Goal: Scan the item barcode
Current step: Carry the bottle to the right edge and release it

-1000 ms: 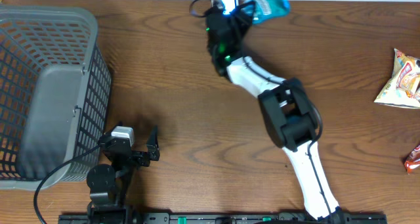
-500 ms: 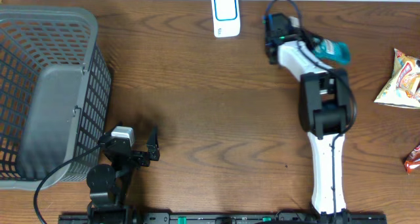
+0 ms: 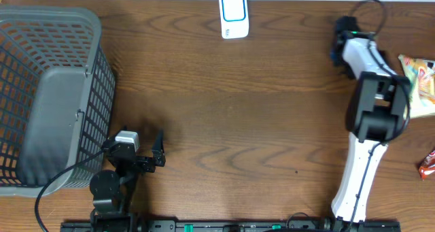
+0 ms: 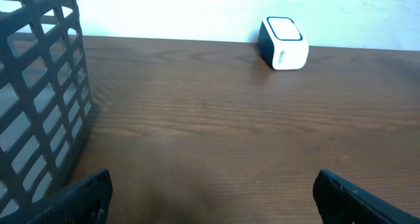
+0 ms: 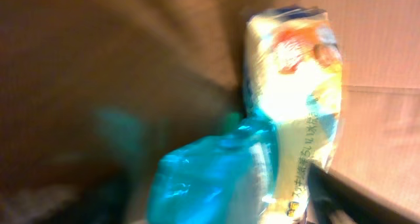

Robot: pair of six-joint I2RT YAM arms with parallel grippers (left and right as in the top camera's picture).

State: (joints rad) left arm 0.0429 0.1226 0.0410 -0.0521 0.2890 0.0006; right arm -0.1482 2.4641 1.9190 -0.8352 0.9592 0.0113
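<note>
You'll find the pouch [image 5: 210, 178] low in the blurred right wrist view, before a snack bag [image 5: 295, 73]. I can't tell whether the right gripper [image 3: 340, 45], upper right overhead, grips it. The left gripper [image 4: 210, 191] is spread wide.

Even, bright light covers the table [image 3: 224, 109] overhead, with only soft shadows near the basket [image 3: 102, 96]; the left wrist view is sharp too. The right wrist view is dim and smeared by motion blur, the yellow snack packet [image 5: 295, 73] glaring white and the teal packet [image 5: 203, 184] out of focus.

glossy plastic packet [image 5: 210, 178], matt wood table [image 3: 238, 123]
</note>
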